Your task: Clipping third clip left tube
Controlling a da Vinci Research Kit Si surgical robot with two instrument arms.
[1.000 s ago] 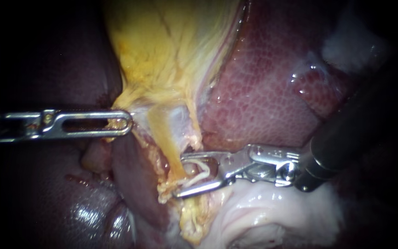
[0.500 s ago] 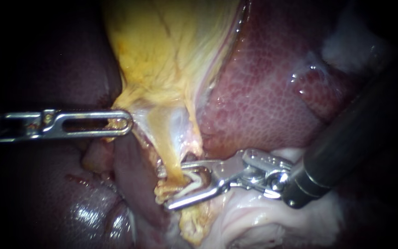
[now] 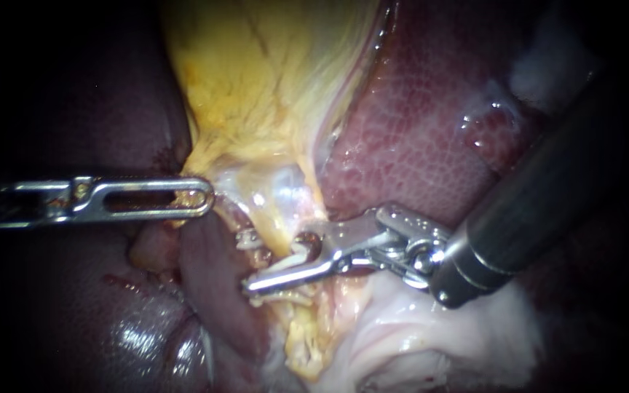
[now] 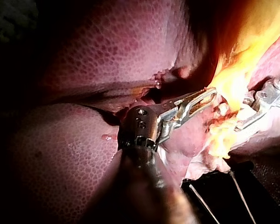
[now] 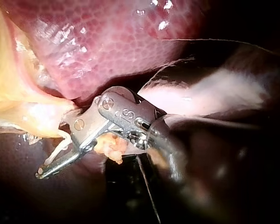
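My right instrument (image 3: 271, 260) has slid further in, so its jaws, a little apart, now hold the white clip (image 3: 296, 256) around the left tube (image 3: 271, 225), I think, ready to squeeze, while my left instrument (image 3: 202, 196) grips the gallbladder (image 3: 271, 87).

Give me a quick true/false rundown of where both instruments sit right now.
1. The right instrument has its jaws astride the tube. True.
2. Those jaws hold nothing. False: a white clip sits between them, touching both.
3. The left instrument hangs clear of all tissue. False: its jaws are shut on the yellow lower edge of the gallbladder.
4. The two instruments are apart, not touching. True.
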